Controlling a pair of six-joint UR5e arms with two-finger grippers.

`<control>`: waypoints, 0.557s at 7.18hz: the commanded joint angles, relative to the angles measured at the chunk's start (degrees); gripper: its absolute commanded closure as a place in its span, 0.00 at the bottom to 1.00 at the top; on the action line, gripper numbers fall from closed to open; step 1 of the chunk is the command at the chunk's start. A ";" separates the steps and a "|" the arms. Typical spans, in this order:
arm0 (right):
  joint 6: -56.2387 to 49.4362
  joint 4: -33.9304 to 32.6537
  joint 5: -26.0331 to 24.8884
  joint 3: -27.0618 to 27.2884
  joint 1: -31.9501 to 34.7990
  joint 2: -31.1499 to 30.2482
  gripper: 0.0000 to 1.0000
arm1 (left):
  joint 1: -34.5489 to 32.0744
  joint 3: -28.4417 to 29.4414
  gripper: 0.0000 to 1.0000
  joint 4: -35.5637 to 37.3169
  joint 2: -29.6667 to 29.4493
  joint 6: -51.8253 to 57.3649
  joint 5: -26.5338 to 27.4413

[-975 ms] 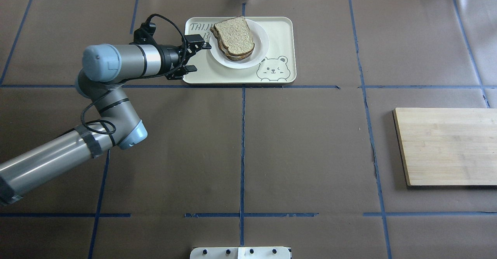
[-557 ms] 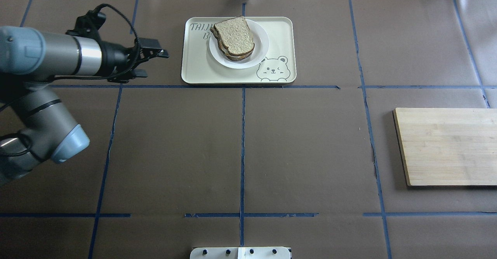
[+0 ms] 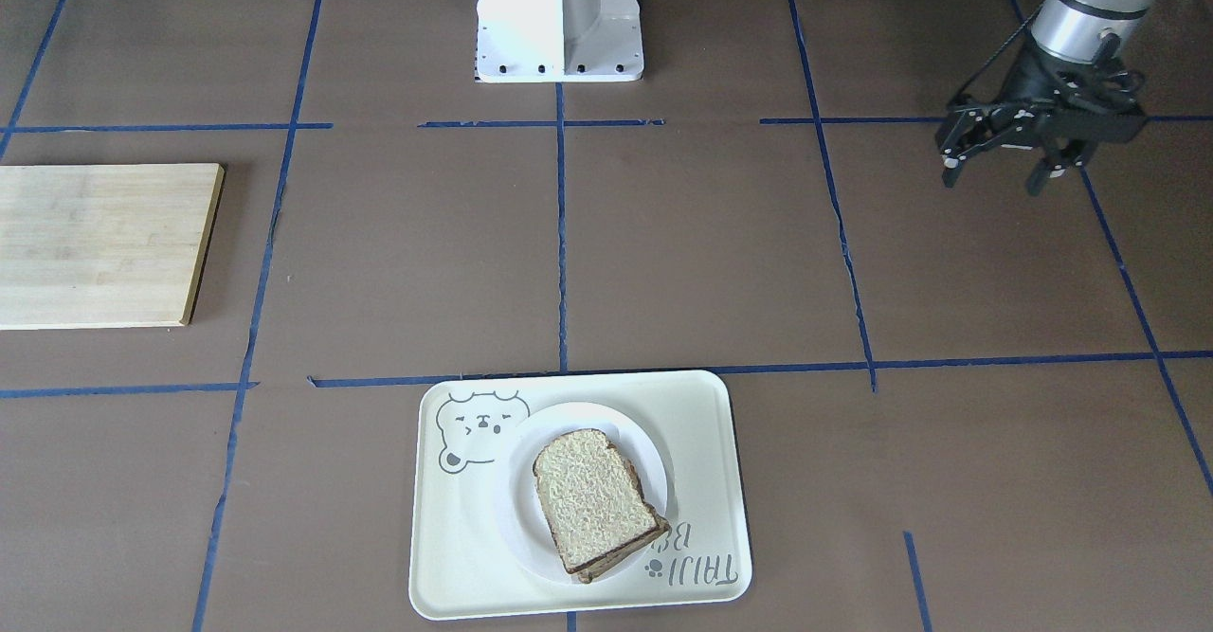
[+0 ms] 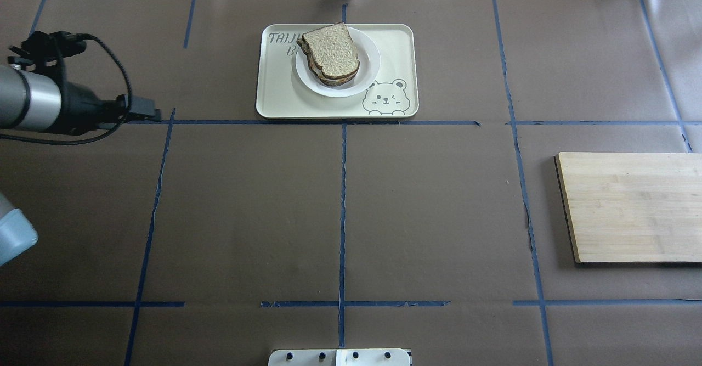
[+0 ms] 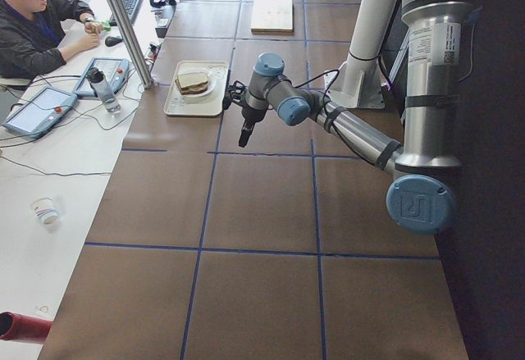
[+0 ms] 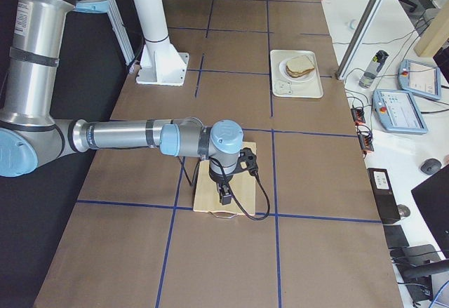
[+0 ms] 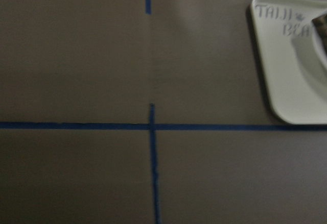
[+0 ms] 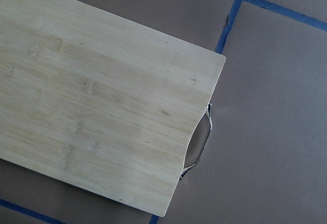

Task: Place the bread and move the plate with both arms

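Looking down on a table wrapped in dark brown paper [image 4: 439, 201] and squared off with blue tape lines [image 4: 343, 212]. Takes in a white metal robot pedestal [image 3: 559, 16] at the middle of the robot's edge, a pale bamboo cutting board [image 4: 630, 207] lying flat at the right end, and a cream rectangular tray with a bear drawing [image 4: 395, 42] set at the middle of the far edge. Catches, past that far edge, a white side desk [image 5: 49, 155] with a seated operator in dark clothes [image 5: 37, 15], a tablet [image 5: 37, 110] and a clear bottle [image 5: 102, 88].

Finds the small round white plate [image 4: 368, 58] resting inside the tray, between the lettering and the bear. Finds the bread [image 4: 330, 50], a pale coarse-crumbed slice with dark brown crust, lying flat on that plate, atop a second crusted slice peeking out beneath its edge, touched by neither gripper.

Shows the silver-grey left arm [image 5: 344, 122] reaching over bare paper near the left end, well apart from the tray, its black left gripper [image 3: 990, 177] with fingers spread and nothing between them. Places the right arm [image 6: 126, 136] near the right end, its black right gripper [image 6: 226, 196] hanging over the cutting board; the fingers stand apart.
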 commanded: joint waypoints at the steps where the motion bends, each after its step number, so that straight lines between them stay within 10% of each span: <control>1: 0.00 0.00 0.00 -0.15 0.00 0.11 0.00 | -12.43 0.56 0.00 13.64 2.30 22.06 -10.80; 4: 0.00 0.00 0.00 -0.15 0.00 0.02 0.00 | -22.85 4.60 0.00 23.74 5.61 30.12 -14.37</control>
